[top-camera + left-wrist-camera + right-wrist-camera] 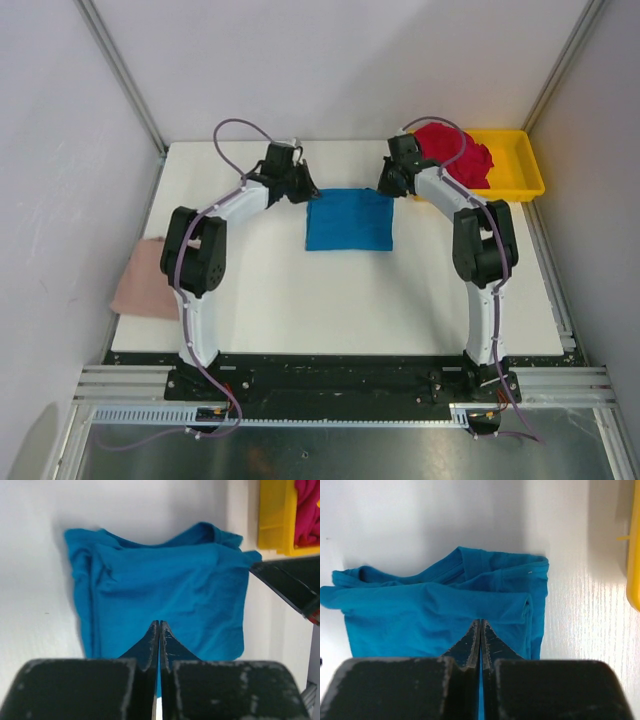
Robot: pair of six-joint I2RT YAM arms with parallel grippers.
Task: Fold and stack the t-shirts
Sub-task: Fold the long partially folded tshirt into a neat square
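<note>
The white tabletop (pixel 300 310) carries everything I work on. The blue t-shirt (pixel 349 220) lies folded into a rough square in the far half of the tabletop, about midway between its left and right edges (the folds look a little rumpled from my wrist views). The pink t-shirt (pixel 145 280) lies flat at the left edge, hanging out past it, well apart from the blue one. The yellow tray (pixel 522 170) sits at the far right corner, and the red t-shirt (pixel 452 155) is bunched inside it. My left gripper (pixel 303 190) is at the blue shirt's far left corner, fingers pressed together tip to tip. My right gripper (pixel 387 185) is at its far right corner, pressed together likewise. I cannot tell whether either tip touches the cloth.
</note>
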